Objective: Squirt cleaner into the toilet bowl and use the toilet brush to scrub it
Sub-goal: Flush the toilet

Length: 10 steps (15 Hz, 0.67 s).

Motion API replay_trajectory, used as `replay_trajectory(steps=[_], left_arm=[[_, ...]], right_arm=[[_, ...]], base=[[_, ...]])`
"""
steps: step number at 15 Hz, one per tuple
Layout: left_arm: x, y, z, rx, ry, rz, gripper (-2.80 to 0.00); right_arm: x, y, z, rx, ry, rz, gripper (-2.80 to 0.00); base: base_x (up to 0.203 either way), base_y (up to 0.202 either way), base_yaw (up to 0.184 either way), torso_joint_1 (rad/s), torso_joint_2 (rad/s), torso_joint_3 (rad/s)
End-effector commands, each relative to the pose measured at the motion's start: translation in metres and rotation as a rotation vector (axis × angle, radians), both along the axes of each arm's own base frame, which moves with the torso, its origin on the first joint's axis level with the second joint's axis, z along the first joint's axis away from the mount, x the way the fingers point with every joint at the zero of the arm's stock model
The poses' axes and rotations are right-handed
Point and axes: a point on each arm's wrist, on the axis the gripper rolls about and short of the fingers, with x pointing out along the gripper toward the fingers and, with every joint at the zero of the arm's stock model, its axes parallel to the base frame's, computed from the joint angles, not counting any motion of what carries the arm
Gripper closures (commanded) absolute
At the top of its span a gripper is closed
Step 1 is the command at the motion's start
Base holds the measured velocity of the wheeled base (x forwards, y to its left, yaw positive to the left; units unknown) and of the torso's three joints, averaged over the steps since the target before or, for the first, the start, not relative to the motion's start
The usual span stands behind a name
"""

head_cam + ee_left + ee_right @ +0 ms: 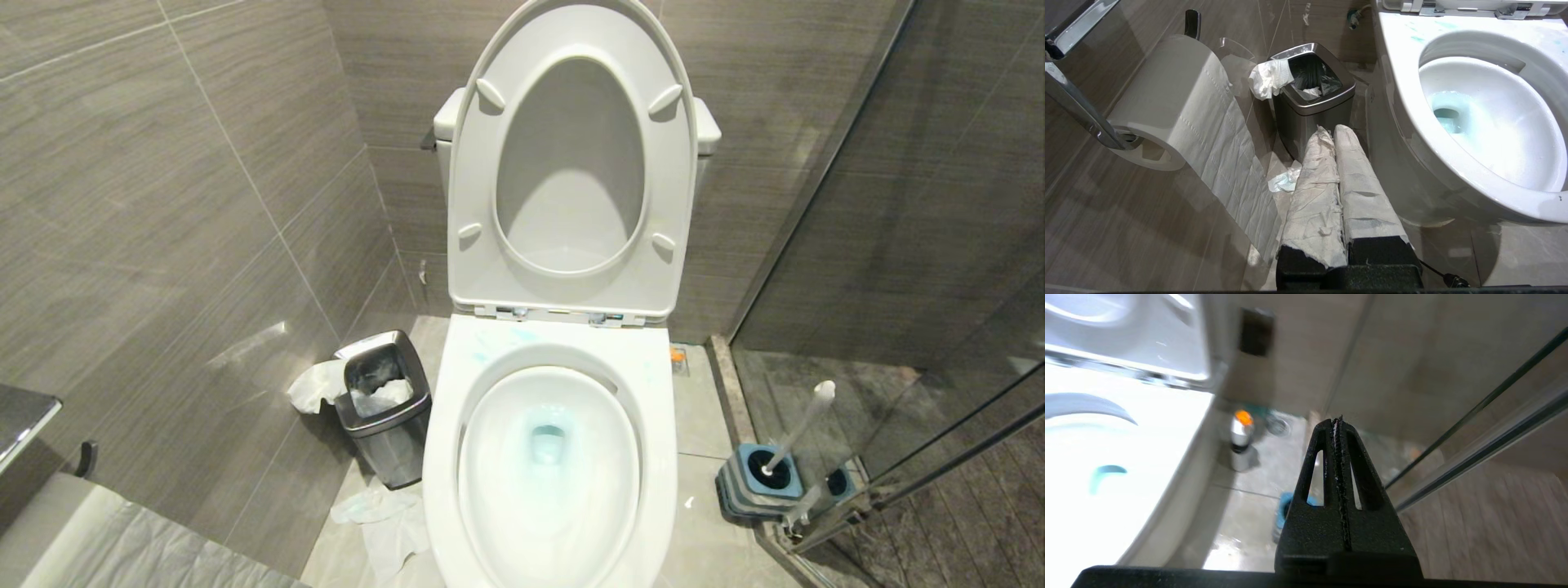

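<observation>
Here the right gripper (1338,420), fingers pressed together and empty, hangs above the toilet brush (1286,508) holder

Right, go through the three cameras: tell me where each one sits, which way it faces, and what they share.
Head view: high up, facing down at the toilet bowl, with the toilet brush by the glass; no arm shows.
Left wrist view: low beside the bowl, facing the waste bin; the shut, paper-wrapped left gripper shows.
Right wrist view: at the bowl's other side, facing floor and glass; the shut, empty right gripper shows.
Shared: all three show the bowl's blue-tinted water.
</observation>
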Motion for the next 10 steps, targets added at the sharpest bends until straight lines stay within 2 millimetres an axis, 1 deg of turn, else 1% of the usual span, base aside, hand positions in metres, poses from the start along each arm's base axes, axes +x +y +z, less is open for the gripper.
replay_trajectory(steps=[1,3,5,10], left_arm=[[0.0,0.0,0.0,-0.001,0.003,0.0,0.0],[0.0,0.0,0.0,-0.001,0.003,0.0,0.0],[0.0,0.0,0.0,-0.001,0.003,0.0,0.0],[0.0,0.0,0.0,-0.001,0.003,0.0,0.0]], right_arm=[[-0.039,0.004,-0.002,-0.005,-0.086,0.037,0.0],[-0.061,0.006,-0.017,0.01,-0.1,0.052,0.0],[-0.08,0.007,-0.038,0.022,-0.119,0.081,0.0],[-0.114,0.007,-0.075,0.032,-0.19,0.085,0.0]], base=[[0.0,0.0,0.0,0.0,0.0,0.0],[0.0,0.0,0.0,0.0,0.0,0.0],[0.0,0.0,0.0,0.0,0.0,0.0],[0.0,0.0,0.0,0.0,0.0,0.0]])
